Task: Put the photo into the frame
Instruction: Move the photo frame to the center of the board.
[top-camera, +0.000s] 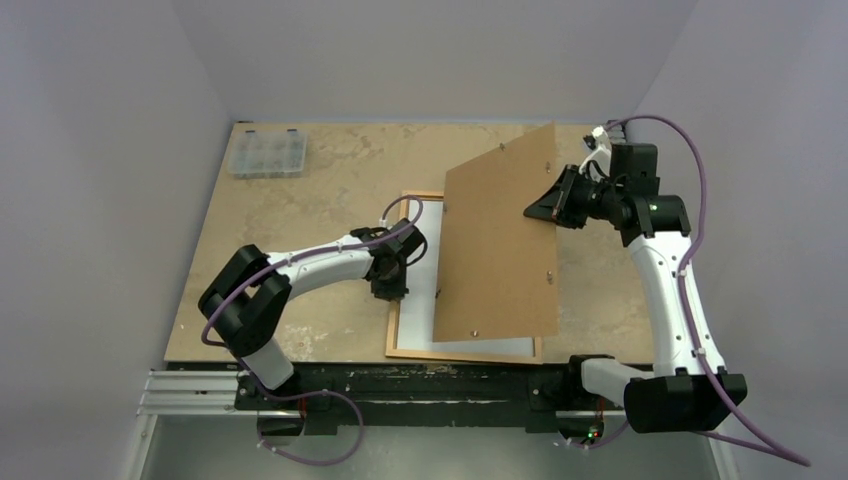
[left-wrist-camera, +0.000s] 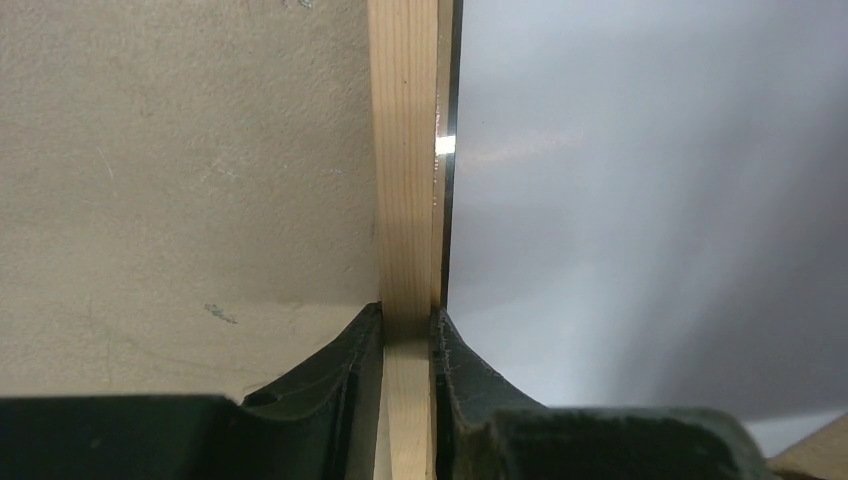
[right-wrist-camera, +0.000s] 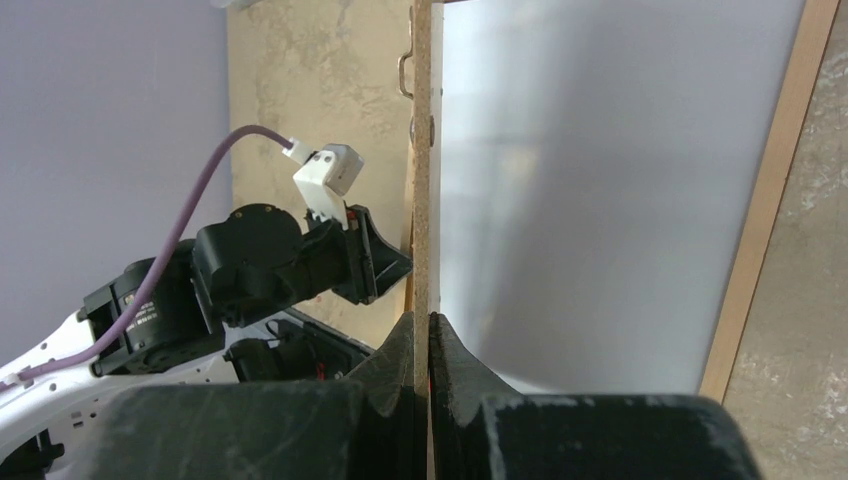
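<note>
Wood frame rail is pinched between the left fingers, photo lying white-side-up just beside them. Right fingers clamp the raised backing panel, and a slip could knock the photo askew.

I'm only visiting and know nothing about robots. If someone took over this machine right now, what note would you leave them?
Left gripper: jaws shut on the left rail of the frame, which lies flat.
Right gripper: shut on the brown backing panel, held tilted above the frame.
Photo: a white sheet, seemingly its back, lies inside the frame.
Done: photo apparently placed. Left: lower the panel onto it, then release.
</note>
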